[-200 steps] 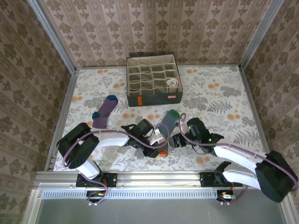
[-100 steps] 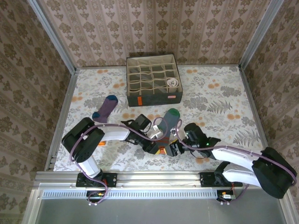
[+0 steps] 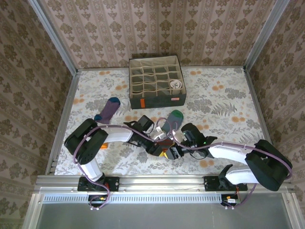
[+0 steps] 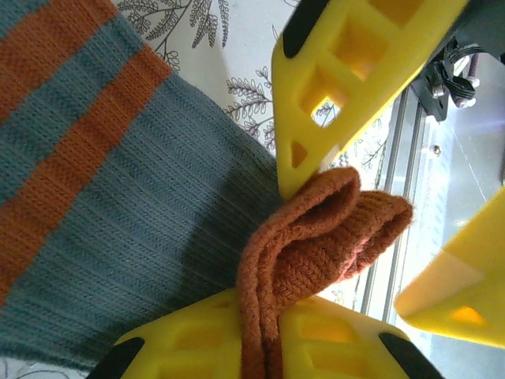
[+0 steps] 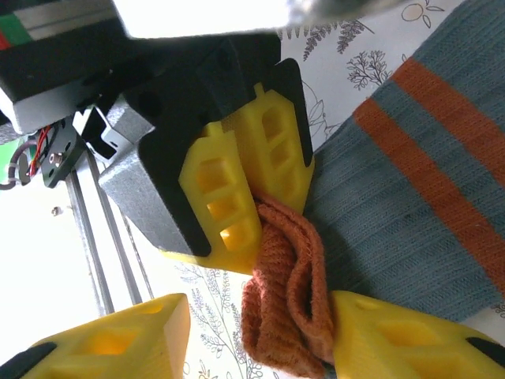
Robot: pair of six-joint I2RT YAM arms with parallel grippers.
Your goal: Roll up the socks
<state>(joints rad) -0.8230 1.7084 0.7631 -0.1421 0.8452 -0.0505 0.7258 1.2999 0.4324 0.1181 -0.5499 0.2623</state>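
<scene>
I see my left pincer (image 4: 293, 249) clamped tight on the orange cuff (image 4: 331, 229) of the striped sock (image 4: 95, 197), my right pincer (image 5: 260, 343) half open around it.

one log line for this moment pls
left gripper: shut on orange cuff of striped sock | right gripper: open around cuff | purple sock: lying apart
</scene>
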